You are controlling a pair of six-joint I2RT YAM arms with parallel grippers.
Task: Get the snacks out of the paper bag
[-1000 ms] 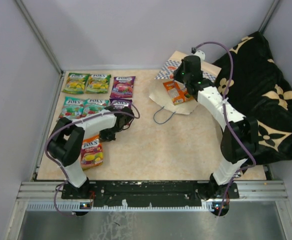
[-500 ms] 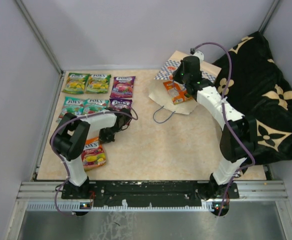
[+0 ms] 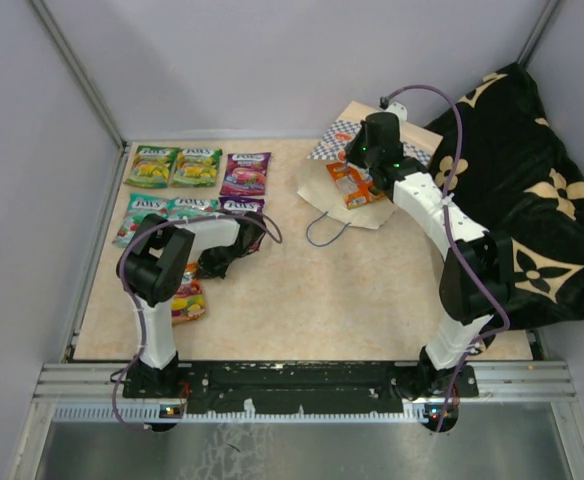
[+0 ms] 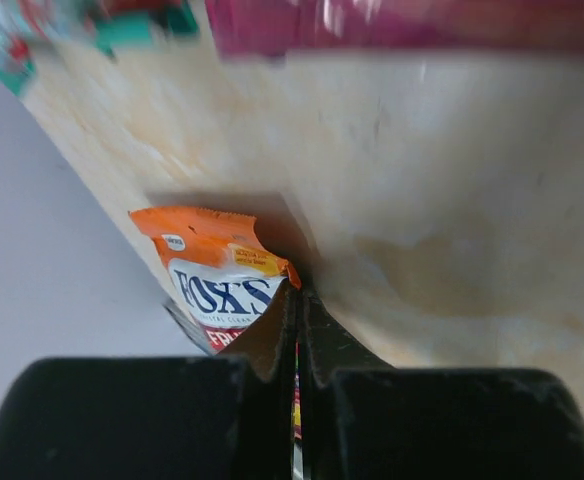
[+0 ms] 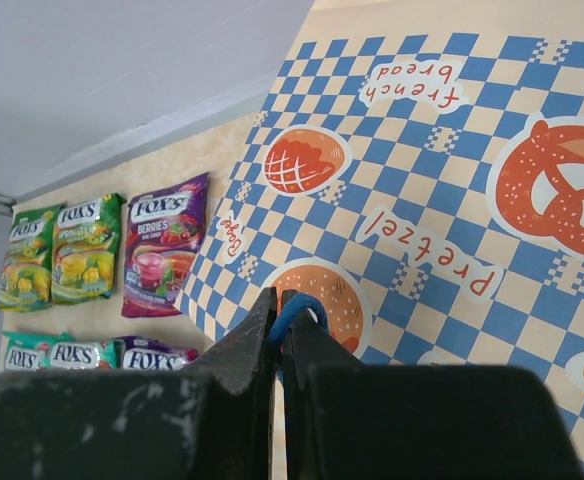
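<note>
While right gripper is pinching the paper bag by its cord handle, left gripper is clamping the orange pouch by the edge nearest its fingertips; light, slick film, probably holding best by seam

The purple glossy candy pouch reads "FOX'S BERRIES"; the orange glossy pouch shows "FOX'S". Red script on the blue-checkered paper bag says "french bread" and "Pretzel".

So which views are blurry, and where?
Left wrist view: purple glossy pouch along the top edge is smeared, orange-red glossy FOX'S pouch reads sharp. Right wrist view: blue-checkered paper bag crisp, black fingers on its blue cord handle soft. Top external view: evenly sharp.
</note>
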